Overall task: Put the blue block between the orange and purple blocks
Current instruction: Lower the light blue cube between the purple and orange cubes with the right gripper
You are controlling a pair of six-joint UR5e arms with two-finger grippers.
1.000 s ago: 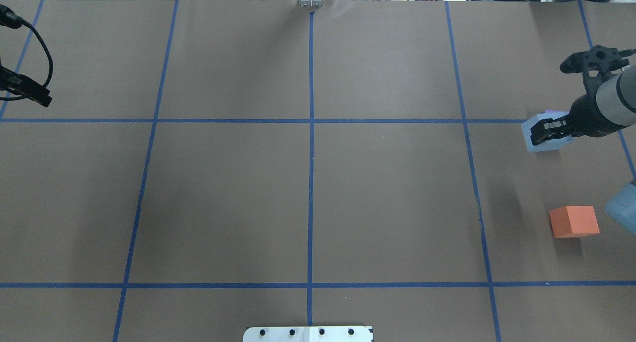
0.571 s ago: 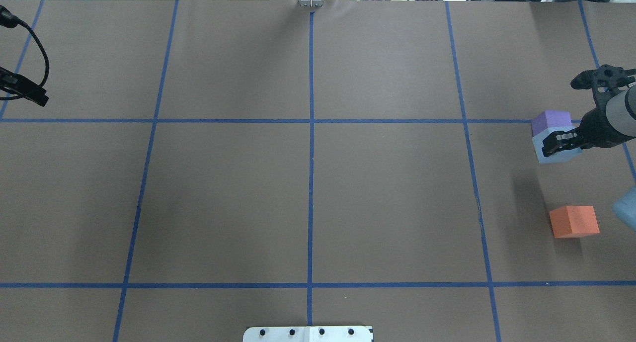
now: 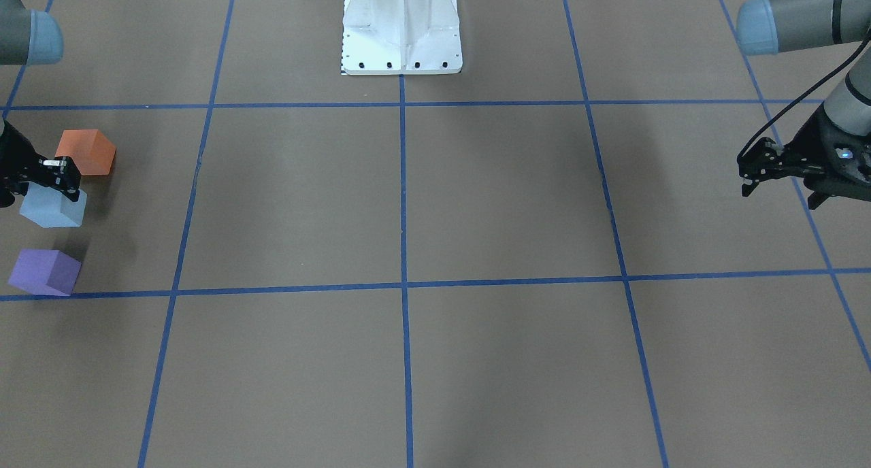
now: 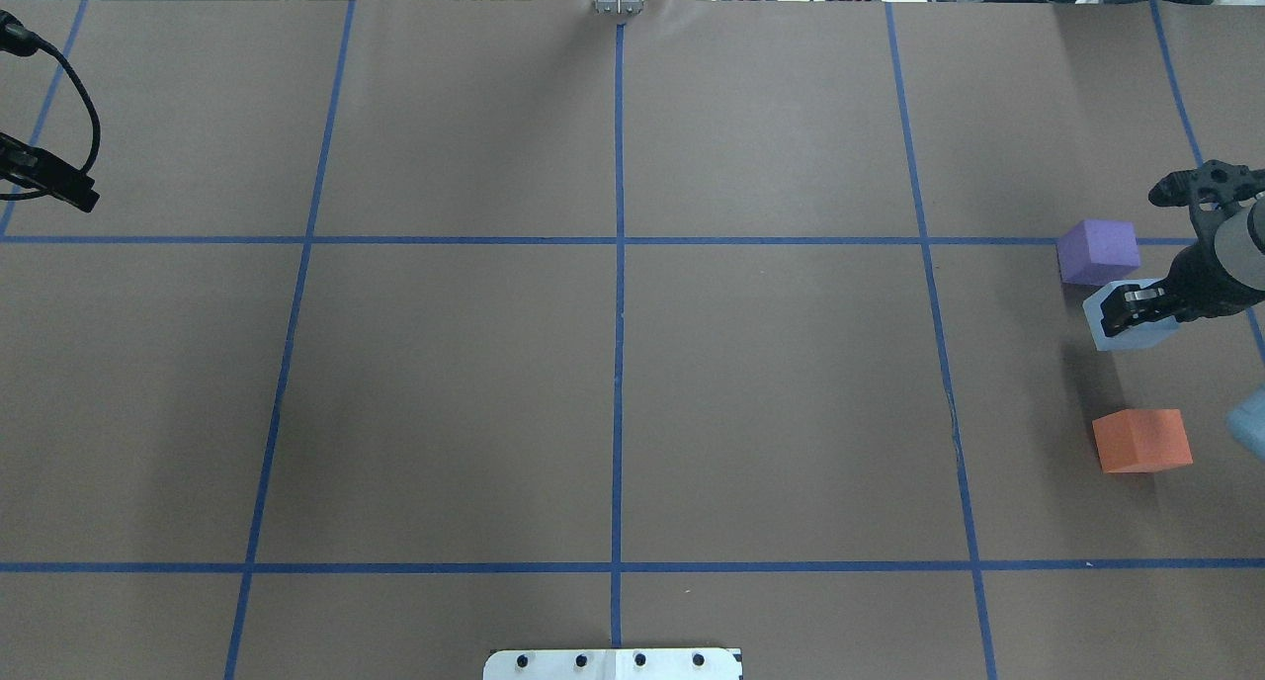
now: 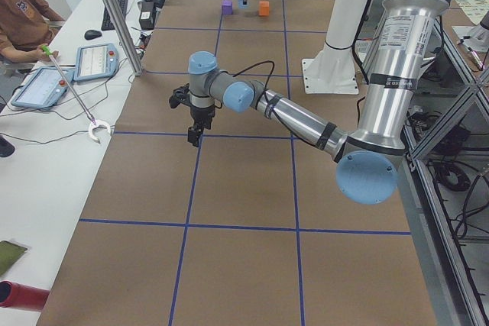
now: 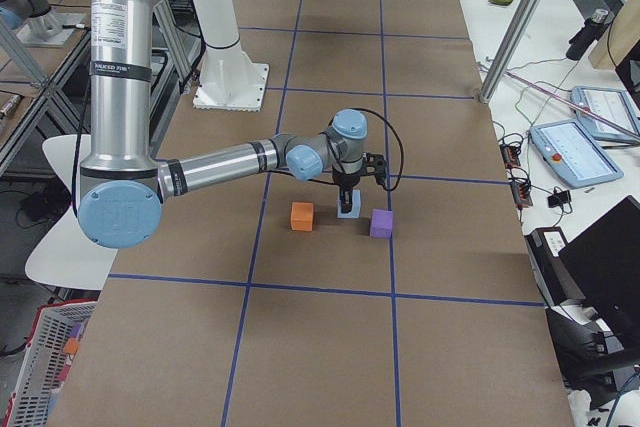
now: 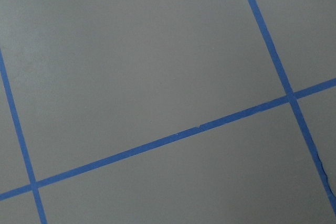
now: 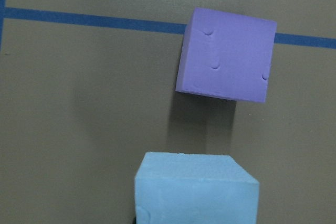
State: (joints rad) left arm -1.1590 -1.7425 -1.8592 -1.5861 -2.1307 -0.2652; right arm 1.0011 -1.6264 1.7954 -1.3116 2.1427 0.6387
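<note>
My right gripper is shut on the light blue block and holds it low over the brown paper, in the gap between the purple block and the orange block. I cannot tell whether it touches the paper. In the front-facing view the blue block sits between the orange block and the purple block. The right wrist view shows the blue block with the purple block beyond it. My left gripper hangs open and empty at the far left side.
The table is covered in brown paper with a blue tape grid. The white robot base plate is at the near edge. Operators' tablets and cables lie on a side table beyond the far edge.
My right gripper has carried the blue block from over the purple block toward the robot, into the gap between purple and orange, uncovering the purple block. The left arm barely moved.
</note>
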